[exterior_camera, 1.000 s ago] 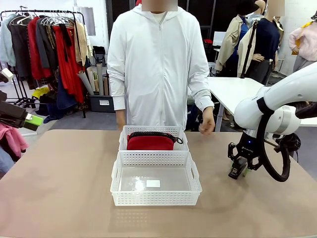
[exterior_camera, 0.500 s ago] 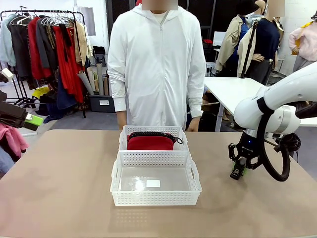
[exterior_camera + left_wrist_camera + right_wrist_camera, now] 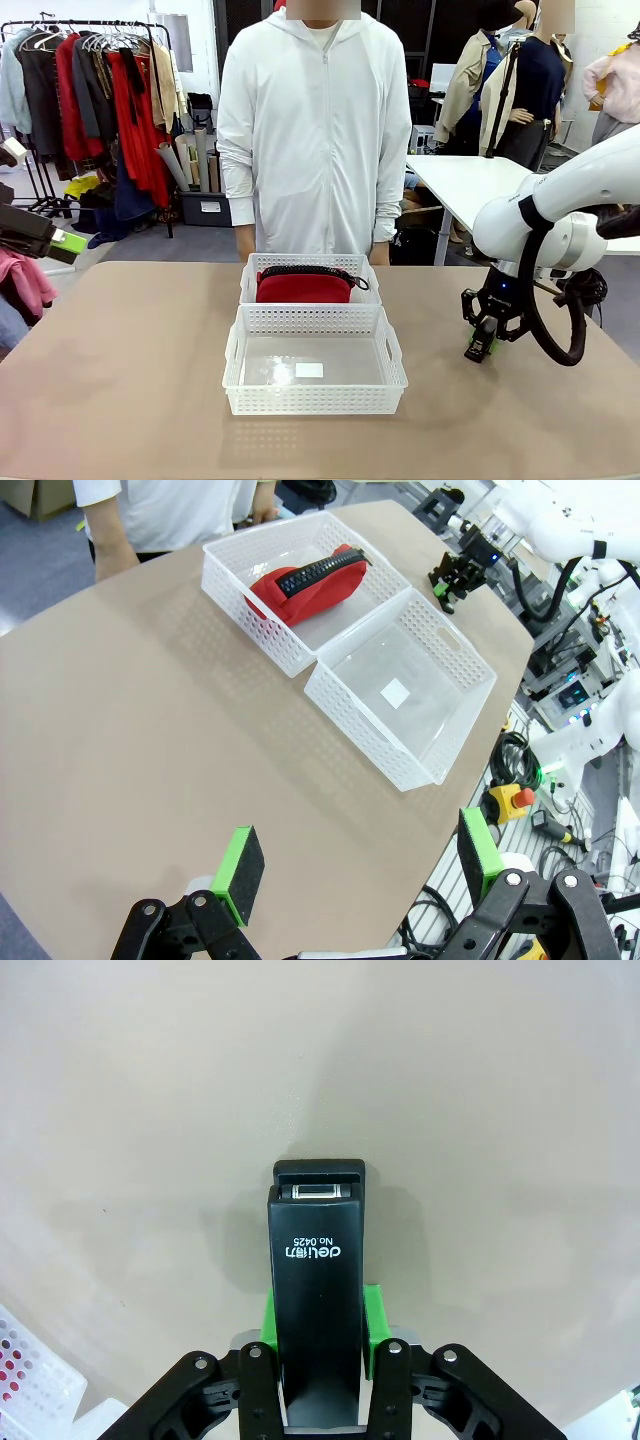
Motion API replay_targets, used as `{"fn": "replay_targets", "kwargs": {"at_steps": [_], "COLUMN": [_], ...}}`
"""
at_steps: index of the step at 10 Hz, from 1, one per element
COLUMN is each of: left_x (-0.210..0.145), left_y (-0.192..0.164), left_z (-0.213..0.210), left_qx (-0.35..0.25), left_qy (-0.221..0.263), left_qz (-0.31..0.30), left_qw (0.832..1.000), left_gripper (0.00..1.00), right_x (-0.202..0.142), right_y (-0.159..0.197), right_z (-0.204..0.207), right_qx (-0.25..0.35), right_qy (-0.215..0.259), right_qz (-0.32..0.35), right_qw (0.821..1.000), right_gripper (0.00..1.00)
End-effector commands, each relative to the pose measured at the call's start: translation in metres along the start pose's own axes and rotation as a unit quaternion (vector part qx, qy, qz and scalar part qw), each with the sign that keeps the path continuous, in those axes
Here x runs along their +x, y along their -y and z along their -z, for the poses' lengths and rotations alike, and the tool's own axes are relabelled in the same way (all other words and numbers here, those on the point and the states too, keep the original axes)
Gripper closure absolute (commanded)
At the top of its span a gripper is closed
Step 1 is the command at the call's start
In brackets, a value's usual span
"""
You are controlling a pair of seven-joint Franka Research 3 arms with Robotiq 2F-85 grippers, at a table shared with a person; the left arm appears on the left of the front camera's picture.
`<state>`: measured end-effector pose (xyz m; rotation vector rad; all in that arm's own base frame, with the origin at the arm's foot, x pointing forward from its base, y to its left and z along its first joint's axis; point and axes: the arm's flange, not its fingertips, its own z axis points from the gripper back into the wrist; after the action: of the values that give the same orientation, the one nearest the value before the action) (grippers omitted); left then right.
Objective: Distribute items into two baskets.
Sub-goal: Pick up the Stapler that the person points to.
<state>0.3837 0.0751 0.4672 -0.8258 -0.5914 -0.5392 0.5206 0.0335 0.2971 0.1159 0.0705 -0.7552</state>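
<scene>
Right pincer (image 3: 320, 1322) clamped on stapler (image 3: 318, 1260), right of near basket (image 3: 315, 400).
Right wrist view resolves the grip; front view places pouch (image 3: 303, 288) in far basket (image 3: 300, 263). Left pincer (image 3: 360, 865) spread wide.

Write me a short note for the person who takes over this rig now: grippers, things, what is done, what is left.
Left gripper: open, holds nothing.
Right gripper: shut on the stapler, low at the table's right side.
Pouch: in the far basket; done.
Near basket: no item in it.
Left: probably put the stapler into the near basket.
</scene>
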Motion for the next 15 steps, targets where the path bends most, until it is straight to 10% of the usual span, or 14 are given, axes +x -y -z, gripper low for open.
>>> {"fn": "replay_targets", "kwargs": {"at_steps": [1, 6, 15], "left_x": [0.000, 0.000, 0.000], "left_y": [0.001, 0.001, 0.001], "left_z": [0.000, 0.000, 0.000], "left_qx": [-0.005, -0.005, -0.005], "left_qy": [0.005, 0.005, 0.005], "left_qz": [-0.002, -0.002, -0.002], "left_qw": [1.000, 1.000, 1.000], "left_gripper": [0.00, 0.00, 0.00], "right_x": [-0.012, -0.060, -0.136], "right_y": [-0.007, -0.004, 0.011], "right_z": [-0.016, -0.108, -0.224], "right_qx": [-0.029, -0.059, -0.070], "right_qy": [0.021, 0.032, -0.025], "right_qz": [-0.070, -0.279, -0.582], "right_qw": [0.997, 0.958, 0.810], "right_gripper": [1.00, 1.00, 1.00]}}
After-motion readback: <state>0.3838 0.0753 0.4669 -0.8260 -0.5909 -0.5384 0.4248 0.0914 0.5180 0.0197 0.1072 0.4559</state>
